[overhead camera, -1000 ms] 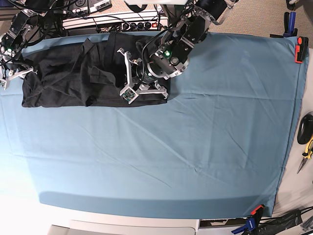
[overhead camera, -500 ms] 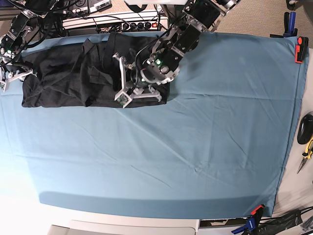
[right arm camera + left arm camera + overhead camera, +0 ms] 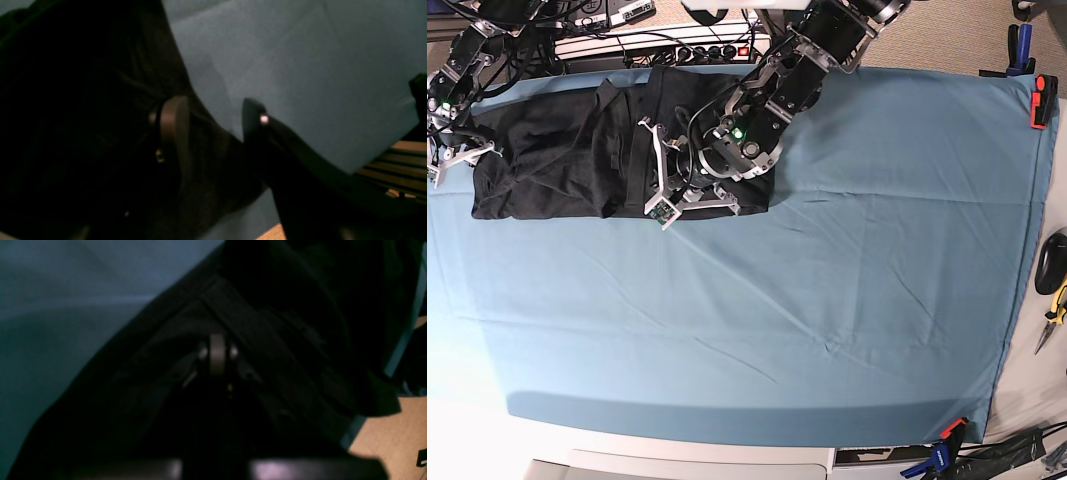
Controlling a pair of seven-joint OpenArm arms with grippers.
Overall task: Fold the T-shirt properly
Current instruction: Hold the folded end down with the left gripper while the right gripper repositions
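Blue table cloth [image 3: 827, 300], lightly creased, spread over the whole table and bare across the near and middle stretch. Orange-and-blue spring clamp [image 3: 947, 438] on its near right corner. Yellow-handled pliers [image 3: 1055, 310] off the cloth at the right rim.

Farther back, toward the far left: large black short-sleeved cotton T-shirt [image 3: 547, 170], laid out as a wide, rumpled band, plain side up, with folds and ridges running across its middle. Reaches from near the cloth's left edge to about halfway along the far side.

Left gripper [image 3: 667, 165] low over the shirt's right half, arm slanting in from the far side. Fingers [image 3: 217, 353] pressed together in the left wrist view, with dark fabric all around them; cannot tell whether any cloth is pinched between them.

Right gripper [image 3: 452, 150] at the shirt's left end. Fingers [image 3: 173, 123] spread apart in the right wrist view: one over the black fabric, the other over bare blue cloth, the shirt's edge running between them. Nothing gripped.

At the far edge, behind the shirt: white power strip [image 3: 667, 45] with black cables. At the far right corner: second orange clamp [image 3: 1042, 100] on the cloth's edge.
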